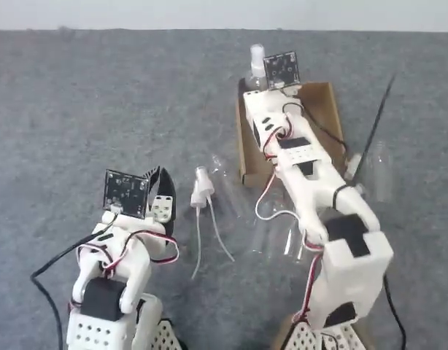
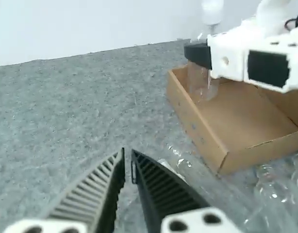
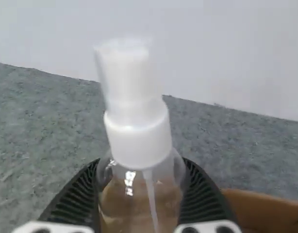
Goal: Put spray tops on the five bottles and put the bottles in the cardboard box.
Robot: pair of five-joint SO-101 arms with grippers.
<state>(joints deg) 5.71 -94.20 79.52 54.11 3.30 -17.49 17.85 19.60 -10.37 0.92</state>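
Right gripper pinches a clear plastic bottle with white spray top by its body, upright at the far corner of the brown cardboard box; light, slick, thin-walled, it probably wants gentle pressure there, never on the top.

Grey carpet under box, bottles, spray top

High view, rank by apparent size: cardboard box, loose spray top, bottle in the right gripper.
1. cardboard box
2. loose spray top, counting its tube
3. held bottle, partly hidden, so unsure
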